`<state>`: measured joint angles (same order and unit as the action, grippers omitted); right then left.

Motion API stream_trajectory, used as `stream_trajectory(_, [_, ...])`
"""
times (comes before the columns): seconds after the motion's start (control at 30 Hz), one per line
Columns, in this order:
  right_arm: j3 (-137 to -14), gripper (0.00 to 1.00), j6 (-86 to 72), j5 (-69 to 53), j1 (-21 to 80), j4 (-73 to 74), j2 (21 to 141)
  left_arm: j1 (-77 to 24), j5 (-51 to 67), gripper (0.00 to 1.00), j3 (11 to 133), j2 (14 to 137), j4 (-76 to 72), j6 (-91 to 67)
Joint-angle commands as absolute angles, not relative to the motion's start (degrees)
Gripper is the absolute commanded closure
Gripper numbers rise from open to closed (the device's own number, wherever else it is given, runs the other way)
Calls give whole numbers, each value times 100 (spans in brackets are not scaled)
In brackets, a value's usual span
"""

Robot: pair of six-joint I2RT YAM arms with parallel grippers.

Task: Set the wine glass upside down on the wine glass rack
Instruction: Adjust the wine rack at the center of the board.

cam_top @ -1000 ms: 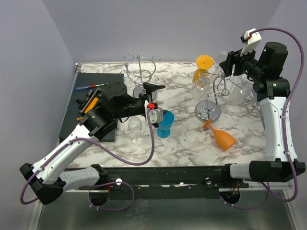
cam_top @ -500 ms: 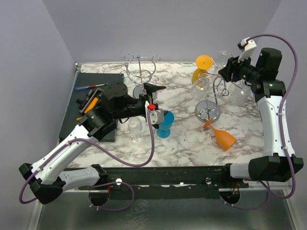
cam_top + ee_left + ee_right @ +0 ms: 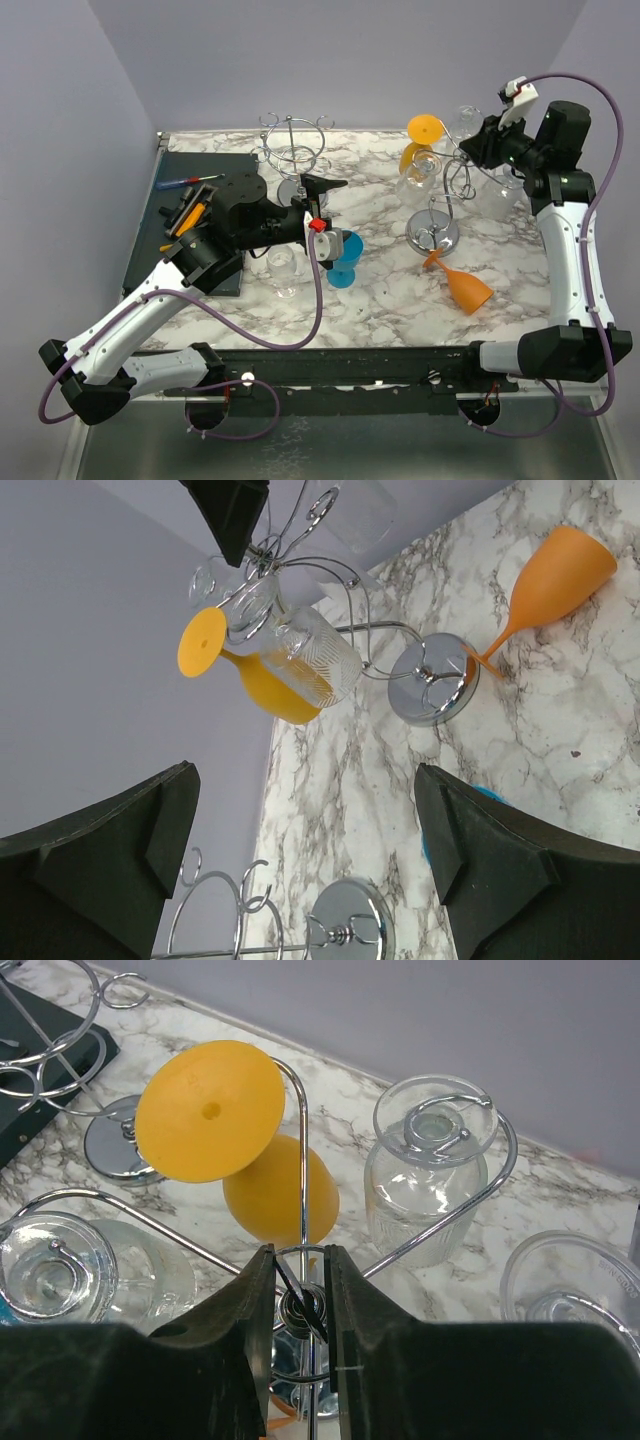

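Observation:
The wine glass rack (image 3: 440, 205) stands at the right on a chrome base (image 3: 432, 685). An orange wine glass (image 3: 210, 1110) and clear glasses (image 3: 430, 1180) hang from it upside down. My right gripper (image 3: 300, 1265) is over the rack, with its jaws shut on the wire loop at the top of the post. A second orange wine glass (image 3: 462, 285) lies on its side in front of the base. A blue wine glass (image 3: 346, 258) stands upright mid-table. My left gripper (image 3: 335, 212) hovers open high above the table, holding nothing.
A second, empty wire rack (image 3: 295, 150) stands at the back centre, with its base (image 3: 350, 935) below my left fingers. A clear glass (image 3: 283, 265) stands left of the blue one. A dark mat (image 3: 190, 200) with tools lies at the left.
My right gripper has moved in over the rack's top and its jaws have narrowed onto the wire loop there. The left arm has barely moved.

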<state>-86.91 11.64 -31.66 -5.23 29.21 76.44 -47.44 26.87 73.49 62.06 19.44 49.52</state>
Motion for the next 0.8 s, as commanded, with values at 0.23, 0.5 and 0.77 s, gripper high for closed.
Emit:
stream_trajectory(0.23, [-8069, 100, 999, -3763, -520, 1452, 7224, -4812, 2584, 4, 7499, 6240, 2007, 5005])
stream_trajectory(0.5, [-8338, 100, 961, -4131, -519, 624, 7158, -4808, 2593, 4, 7489, 6249, 2006, 5080])
stream_trajectory(0.77, [-8638, 100, 1004, -4157, -521, 810, 7278, -4808, 2540, 4, 7405, 6162, 2007, 5124])
